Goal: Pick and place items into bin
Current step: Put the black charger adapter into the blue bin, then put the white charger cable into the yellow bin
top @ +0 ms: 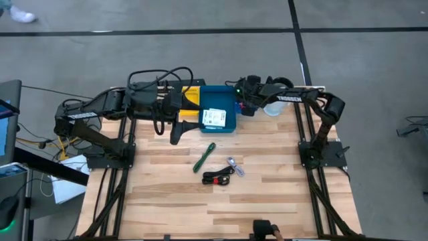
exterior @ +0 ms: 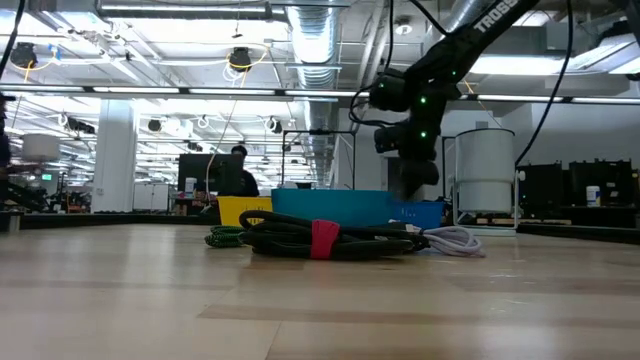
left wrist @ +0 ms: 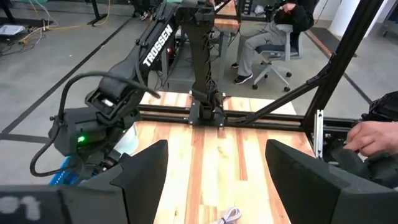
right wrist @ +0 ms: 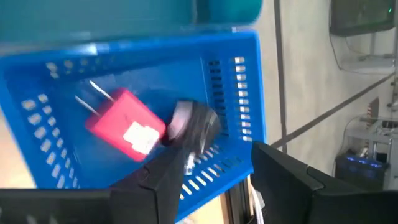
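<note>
- The left hand (top: 175, 137) hangs just left of the teal plastic bin (top: 231, 127), at the bin's near-left corner, over the pale wooden desk (top: 267, 201). In the left wrist view its two dark fingers (left wrist: 146, 168) stand wide apart with nothing between them.
- A yellow box (top: 190, 96) sits against the bin's left wall, at the far edge of the desk.
- The bin stands at the far middle of the desk. A white printed card (top: 215, 118) lies flat on its floor.
- In the right wrist view a pink block-shaped plug with two metal prongs and a white label (right wrist: 124, 122) lies inside the blue slotted basket right of the bin, and a small dark-and-grey piece (right wrist: 194, 124) lies just beside it, close to the slotted wall.
- A green bundled cable lies on the desk in front of the bin, set at a slant.
- A coiled black cable with a red band (top: 217, 177) lies farther in front of the bin, beyond the green cable; a small grey-white piece with a light cord (top: 234, 165) lies just right of the coil.
- The right hand (top: 244, 107) hovers over the blue basket. In its wrist view its dark fingers (right wrist: 165, 183) are spread apart and empty, looking down into the basket.
- A white jug (top: 274, 106) stands just right of the basket, partly under the right arm.
- In the left wrist view a person's hand (left wrist: 373, 134) shows beyond the desk's frame, and another person sits on a chair (left wrist: 267, 62) in the room behind.
</note>
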### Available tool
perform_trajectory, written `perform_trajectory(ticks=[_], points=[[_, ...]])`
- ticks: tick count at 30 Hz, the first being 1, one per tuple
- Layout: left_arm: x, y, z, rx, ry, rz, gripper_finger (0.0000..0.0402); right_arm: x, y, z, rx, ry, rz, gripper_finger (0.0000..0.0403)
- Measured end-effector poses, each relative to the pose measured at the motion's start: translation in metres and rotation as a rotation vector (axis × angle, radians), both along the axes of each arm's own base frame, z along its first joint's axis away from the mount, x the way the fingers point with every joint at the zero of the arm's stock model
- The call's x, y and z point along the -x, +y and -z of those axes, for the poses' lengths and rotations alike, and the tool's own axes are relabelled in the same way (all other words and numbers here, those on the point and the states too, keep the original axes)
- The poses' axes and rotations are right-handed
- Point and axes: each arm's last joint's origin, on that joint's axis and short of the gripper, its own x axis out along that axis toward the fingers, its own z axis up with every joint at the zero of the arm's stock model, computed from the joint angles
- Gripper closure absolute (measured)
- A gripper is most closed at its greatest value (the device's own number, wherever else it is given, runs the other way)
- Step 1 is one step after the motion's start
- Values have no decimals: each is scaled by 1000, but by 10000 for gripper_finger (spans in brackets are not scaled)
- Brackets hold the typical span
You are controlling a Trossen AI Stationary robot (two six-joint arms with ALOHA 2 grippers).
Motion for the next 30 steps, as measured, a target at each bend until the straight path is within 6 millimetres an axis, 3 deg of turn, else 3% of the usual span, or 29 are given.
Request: perform_trajectory(ticks=[11,17,20,24,30], points=[[0,0,2,-1,19,-3,140,-7,8,-2,84,39,-14,220],[4,0,13,-67,141,5,140,-13,22,-5,223,161,-33,233],[6,2,15,-61,170,-71,140,-16,32,-9,292,238,-67,241],[11,8,12,-61,157,-228,140,-16,49,-29,328,191,-95,248],[28,12,11,-57,83,-315,140,-1,79,-81,332,-71,-72,253]])
